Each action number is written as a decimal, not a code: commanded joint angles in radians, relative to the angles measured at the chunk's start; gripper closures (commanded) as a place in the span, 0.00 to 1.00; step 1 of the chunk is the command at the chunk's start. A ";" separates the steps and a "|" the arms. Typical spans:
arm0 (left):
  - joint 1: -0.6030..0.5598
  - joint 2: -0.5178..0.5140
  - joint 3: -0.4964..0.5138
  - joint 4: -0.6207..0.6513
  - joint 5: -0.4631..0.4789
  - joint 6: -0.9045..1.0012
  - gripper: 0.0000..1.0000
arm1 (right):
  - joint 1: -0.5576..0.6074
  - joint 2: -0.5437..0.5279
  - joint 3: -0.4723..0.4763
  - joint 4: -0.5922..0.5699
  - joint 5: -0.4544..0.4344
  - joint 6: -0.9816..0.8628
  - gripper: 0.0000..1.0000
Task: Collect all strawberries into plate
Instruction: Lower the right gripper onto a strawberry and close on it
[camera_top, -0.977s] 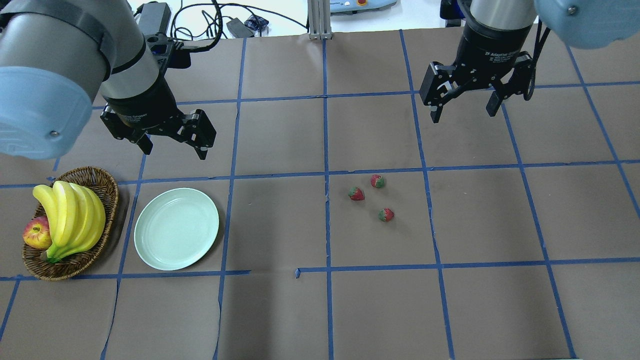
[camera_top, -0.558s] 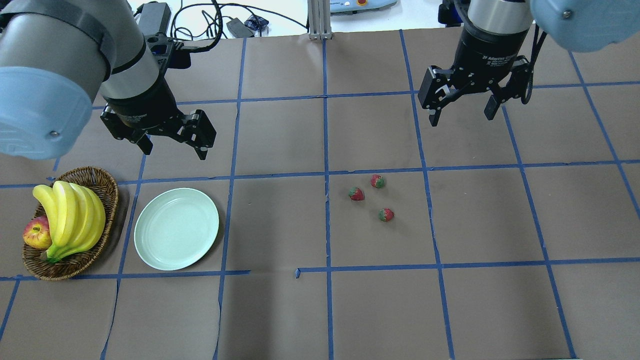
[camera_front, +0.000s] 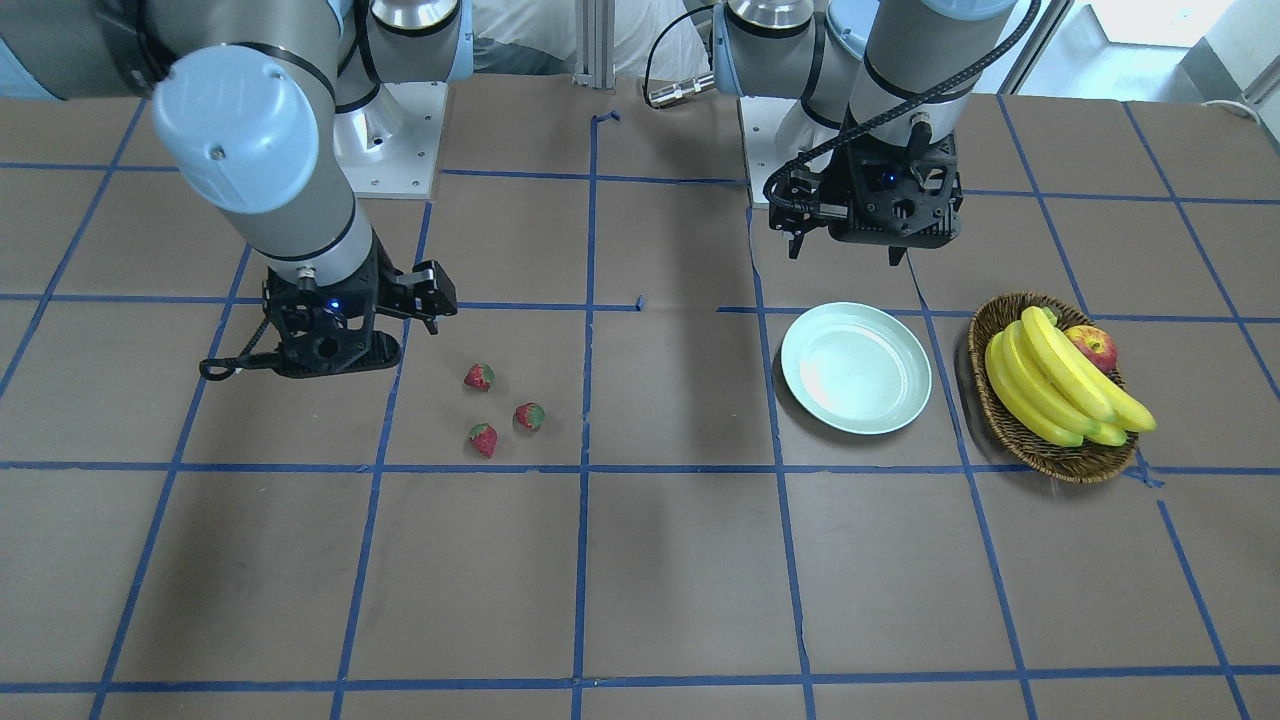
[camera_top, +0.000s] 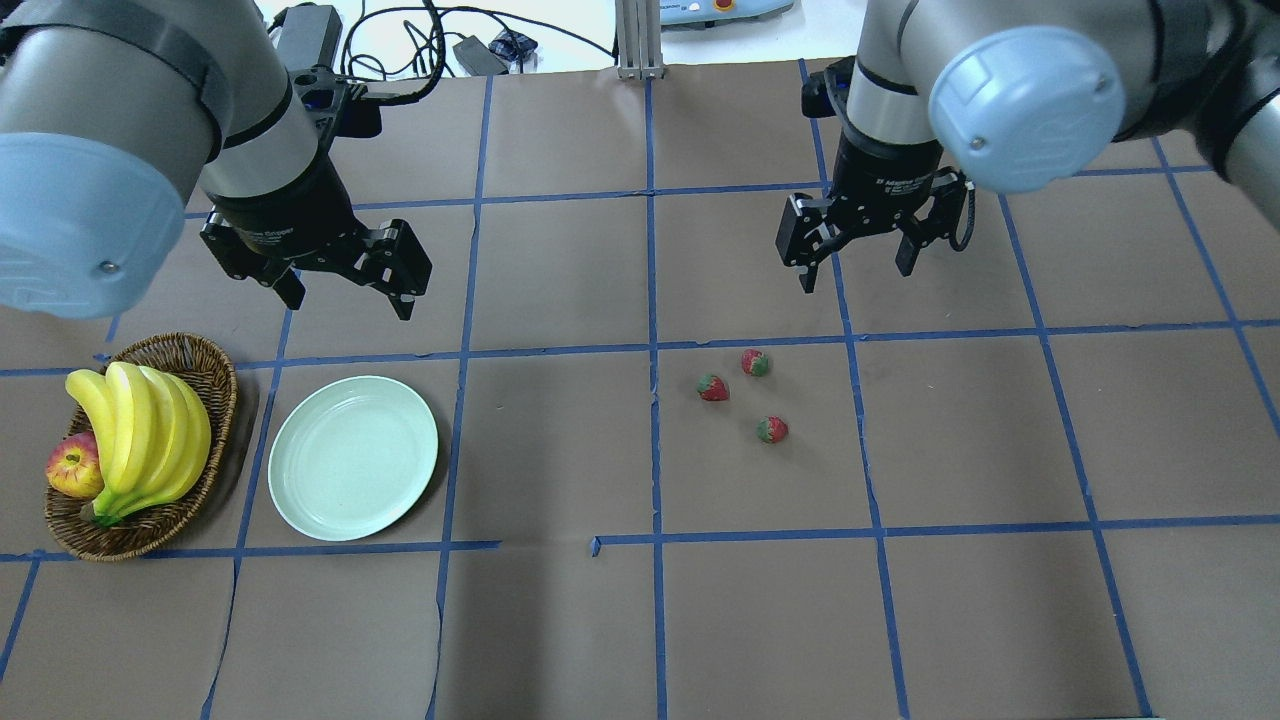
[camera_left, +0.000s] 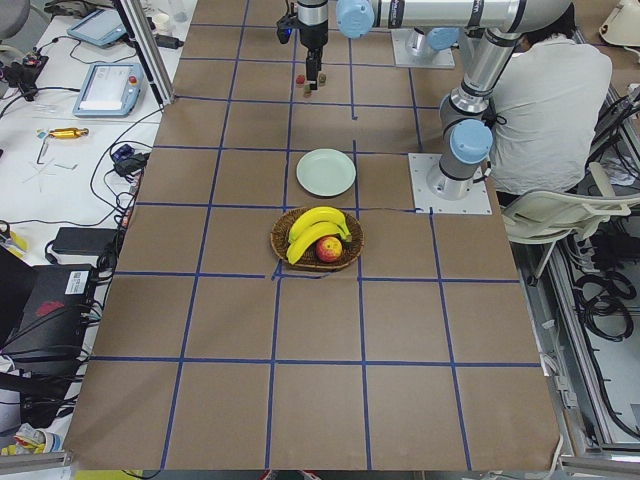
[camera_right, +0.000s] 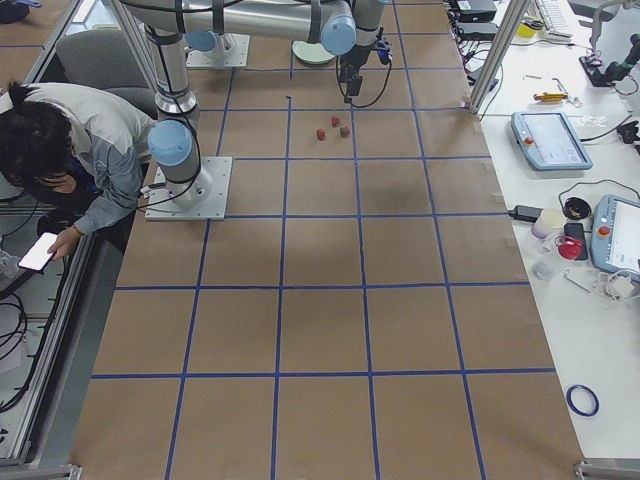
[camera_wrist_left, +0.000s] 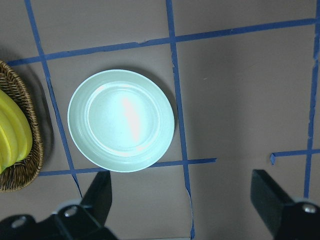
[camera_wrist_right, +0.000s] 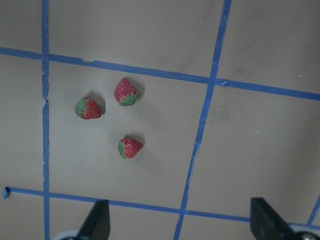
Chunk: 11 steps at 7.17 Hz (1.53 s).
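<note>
Closest to the robot on the brown counter (camera_top: 560, 620), toward its left, a wicker basket (camera_top: 222, 380) holds a bunch of bananas (camera_top: 145, 440) and an apple (camera_top: 72, 468). Just beside it, at its 3 o'clock in the overhead view, the plate (camera_top: 352, 458) lies flat on the counter, mint green and bare. Well apart from the plate, also at about its 3 o'clock and past the centre tape line (camera_top: 655, 450), the strawberries (camera_top: 713, 387) rest on the counter in a loose triangle. They are near one another but not touching, and all sit inside one taped square. Farther out, the left end effector (camera_top: 350, 300) hovers above the counter at the plate's 12 o'clock, its fingers spread wide and empty. The right end effector (camera_top: 855, 277) hangs at roughly 1 o'clock from the strawberries, fingers likewise apart and empty. Its wrist camera looks down on all three berries.
</note>
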 joint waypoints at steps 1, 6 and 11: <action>0.000 0.002 0.000 0.000 0.006 0.001 0.00 | 0.020 0.051 0.127 -0.218 0.033 0.001 0.00; 0.000 0.003 -0.003 -0.002 0.008 0.001 0.00 | 0.032 0.161 0.198 -0.402 0.079 -0.005 0.00; 0.000 0.002 -0.006 -0.008 0.003 0.001 0.00 | 0.034 0.224 0.196 -0.406 0.080 0.001 0.09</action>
